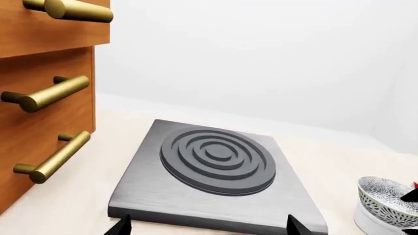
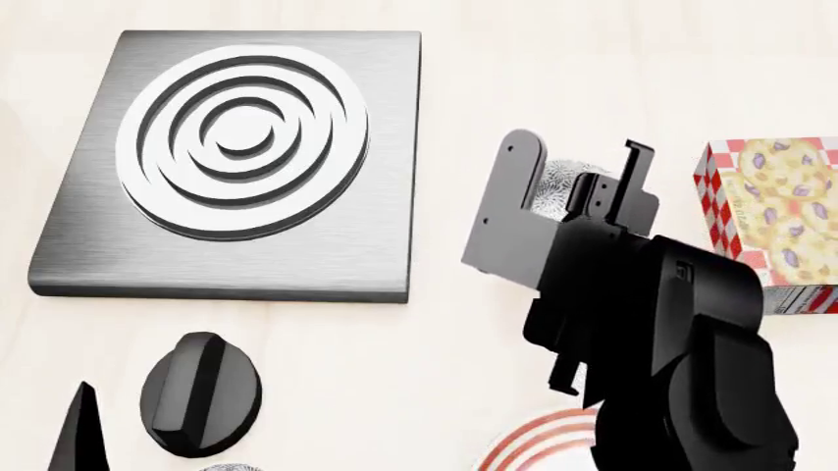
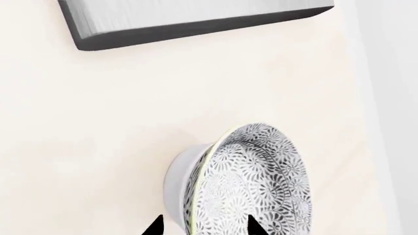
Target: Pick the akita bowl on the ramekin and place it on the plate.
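The akita bowl (image 3: 255, 181), speckled grey-black with a pale patterned inside, sits on the white ramekin (image 3: 177, 178). In the head view only a sliver of the bowl (image 2: 560, 183) shows behind my right arm. My right gripper (image 3: 205, 226) is open and straddles the bowl's rim, one tip outside by the ramekin wall and the other over the bowl's inside. The plate (image 2: 540, 439) shows only as red rings at the bottom edge, under the right arm. My left gripper (image 1: 207, 226) is open and empty at the near edge of the burner slab, with the bowl (image 1: 386, 197) off to its side.
A grey burner slab (image 2: 78, 245) with concentric rings lies at the left. A black knob (image 2: 199, 392) sits in front of it. A red-checked cookie box (image 2: 772, 211) stands right of the bowl. Wooden drawers with brass handles (image 1: 52, 93) flank the slab.
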Motion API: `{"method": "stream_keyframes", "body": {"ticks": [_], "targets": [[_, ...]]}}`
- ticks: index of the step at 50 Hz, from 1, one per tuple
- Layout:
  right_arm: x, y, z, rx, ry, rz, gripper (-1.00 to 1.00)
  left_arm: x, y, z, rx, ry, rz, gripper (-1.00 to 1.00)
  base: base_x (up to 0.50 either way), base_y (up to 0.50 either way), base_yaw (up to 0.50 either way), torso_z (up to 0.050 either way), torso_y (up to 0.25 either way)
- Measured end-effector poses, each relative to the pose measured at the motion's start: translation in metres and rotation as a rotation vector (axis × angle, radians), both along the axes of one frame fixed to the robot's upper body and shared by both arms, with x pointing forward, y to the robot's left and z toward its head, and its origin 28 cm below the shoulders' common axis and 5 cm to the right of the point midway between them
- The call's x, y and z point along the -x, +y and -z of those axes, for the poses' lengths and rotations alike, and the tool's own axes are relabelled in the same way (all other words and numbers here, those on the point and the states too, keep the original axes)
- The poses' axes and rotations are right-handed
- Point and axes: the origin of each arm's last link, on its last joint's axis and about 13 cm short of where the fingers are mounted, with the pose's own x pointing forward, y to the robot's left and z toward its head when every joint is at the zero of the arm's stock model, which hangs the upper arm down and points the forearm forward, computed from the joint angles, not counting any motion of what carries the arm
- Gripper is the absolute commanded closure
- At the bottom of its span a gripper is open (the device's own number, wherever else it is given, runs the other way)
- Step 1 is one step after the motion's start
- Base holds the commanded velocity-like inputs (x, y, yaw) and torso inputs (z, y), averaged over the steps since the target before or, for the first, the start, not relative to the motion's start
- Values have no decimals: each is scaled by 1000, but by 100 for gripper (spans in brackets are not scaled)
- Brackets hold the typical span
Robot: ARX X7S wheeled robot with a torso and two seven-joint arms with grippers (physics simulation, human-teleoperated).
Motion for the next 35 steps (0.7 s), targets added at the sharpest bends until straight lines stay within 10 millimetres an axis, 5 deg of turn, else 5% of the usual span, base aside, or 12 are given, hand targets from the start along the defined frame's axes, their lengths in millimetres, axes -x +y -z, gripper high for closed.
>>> {"method": "stream_keyframes", "body": {"ticks": [24,35], "targets": [[3,0,4,19,9,-14,100,0,0,1,-3,6,0,-100,0,0,0,0,0],[8,-7,-30,52,-54,-16,100,-1,-1,1,0,10,-1,-100,0,0,0,0,0]]}}
